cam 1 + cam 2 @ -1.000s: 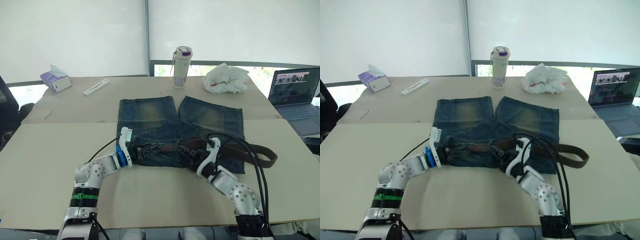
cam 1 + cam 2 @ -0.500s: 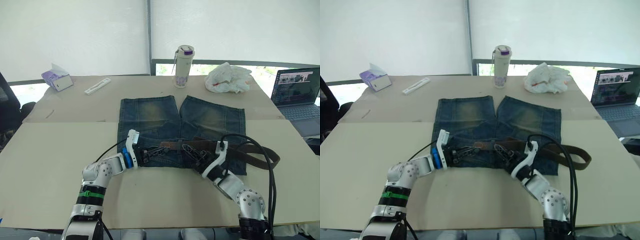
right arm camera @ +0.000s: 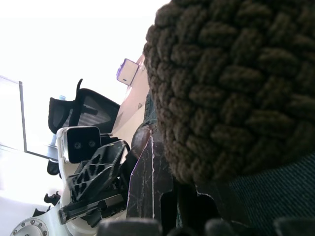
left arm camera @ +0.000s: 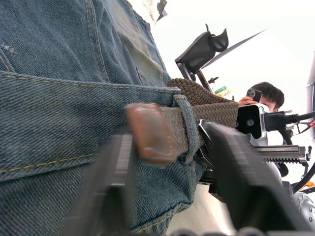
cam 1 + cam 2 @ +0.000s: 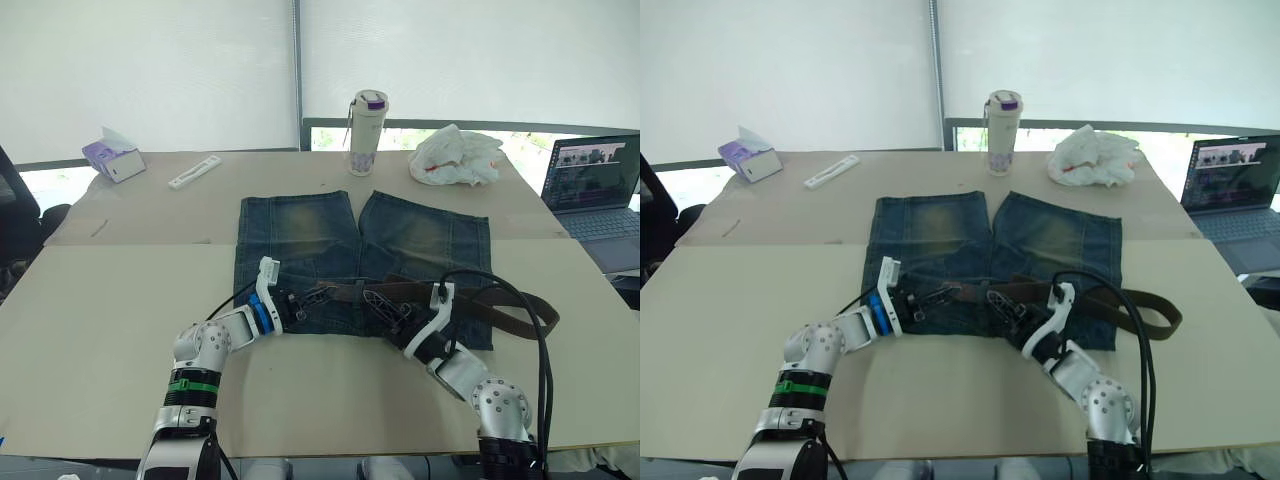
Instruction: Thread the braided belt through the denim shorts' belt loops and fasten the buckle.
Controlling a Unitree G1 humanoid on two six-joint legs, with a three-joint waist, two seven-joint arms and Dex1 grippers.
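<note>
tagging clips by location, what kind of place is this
Probably an office or lab set up for testing: a laptop sits open, a tissue box and a bottle stand on a big table, with blinds behind.
</note>
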